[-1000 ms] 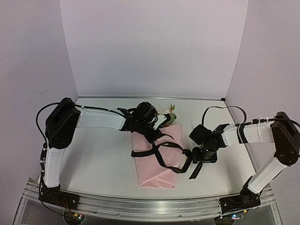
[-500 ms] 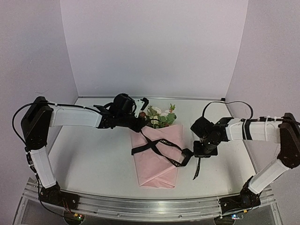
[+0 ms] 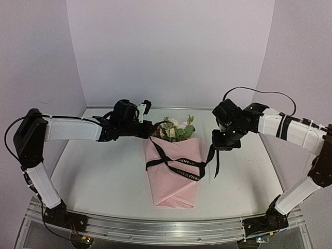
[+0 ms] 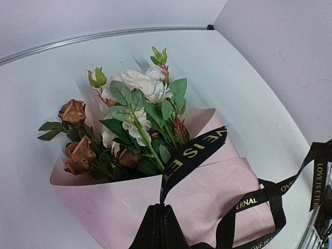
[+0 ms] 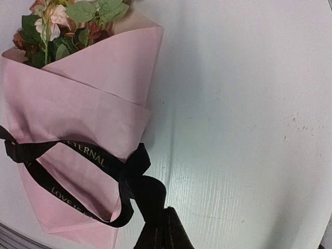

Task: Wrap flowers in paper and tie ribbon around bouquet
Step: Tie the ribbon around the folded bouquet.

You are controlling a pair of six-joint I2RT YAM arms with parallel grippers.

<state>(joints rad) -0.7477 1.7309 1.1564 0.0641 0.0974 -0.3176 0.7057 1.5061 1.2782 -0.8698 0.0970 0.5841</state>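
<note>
The bouquet lies in the middle of the table, its pale-pink paper folded into a cone around the flowers. The black ribbon crosses over the paper in an X. My left gripper is shut on one ribbon end just left of the blooms. My right gripper is shut on the other end, right of the cone, with a short tail hanging below it. In the left wrist view the gripper pinches the ribbon above the paper and flowers. The right wrist view shows the gripper, ribbon and paper.
The white table is closed in by a back wall and angled side walls. A metal rail runs along the near edge, with the arm bases at both corners.
The right gripper has shut on the ribbon end and risen toward the back. The left arm has drawn its end back and left. The ribbon now lies tighter across the paper.
</note>
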